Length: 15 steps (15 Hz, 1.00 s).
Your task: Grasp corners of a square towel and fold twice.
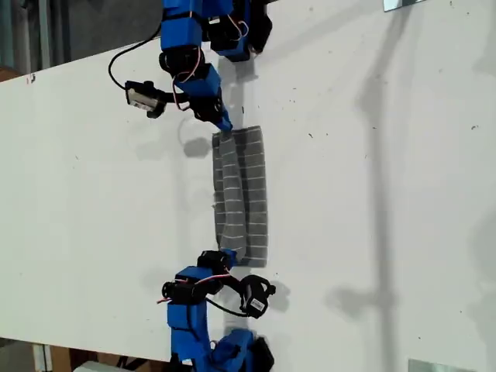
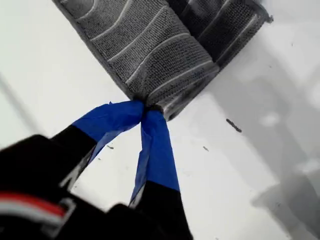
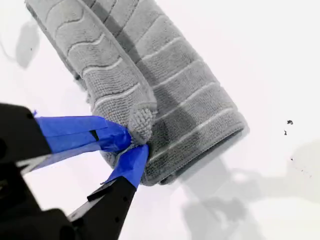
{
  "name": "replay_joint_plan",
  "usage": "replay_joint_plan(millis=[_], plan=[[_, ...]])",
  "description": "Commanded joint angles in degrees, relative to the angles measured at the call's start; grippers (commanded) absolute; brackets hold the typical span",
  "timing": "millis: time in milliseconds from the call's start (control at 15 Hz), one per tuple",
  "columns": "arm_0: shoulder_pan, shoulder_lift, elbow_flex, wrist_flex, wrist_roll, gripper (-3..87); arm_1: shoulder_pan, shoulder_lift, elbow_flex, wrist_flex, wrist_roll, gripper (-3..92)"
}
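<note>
**Both grippers pinch the folded towel's ends**

White surface carries the towel, folded into a narrow striped strip near its middle. At one end, my first gripper has its jaws pressed together on a corner. At the opposite end, my second gripper pinches a bunched corner.
</note>
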Motion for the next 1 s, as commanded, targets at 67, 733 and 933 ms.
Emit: replay_joint_plan(millis=[67, 733, 933], plan=[[-4.2, 2.0, 7.8, -8.9, -0.4, -0.2, 3.0, 0.6, 1.4, -3.4, -2.7, -0.1], [-11.1, -1.9, 3.8, -6.3, 7.6, -0.1, 7.3, -14.1, -6.9, -6.3, -9.8, -0.1], [-8.4, -1.7, 2.5, -4.0, 7.0, -0.1, 4.1, -12.5, -8.6, -3.5, -9.5, -0.1]])
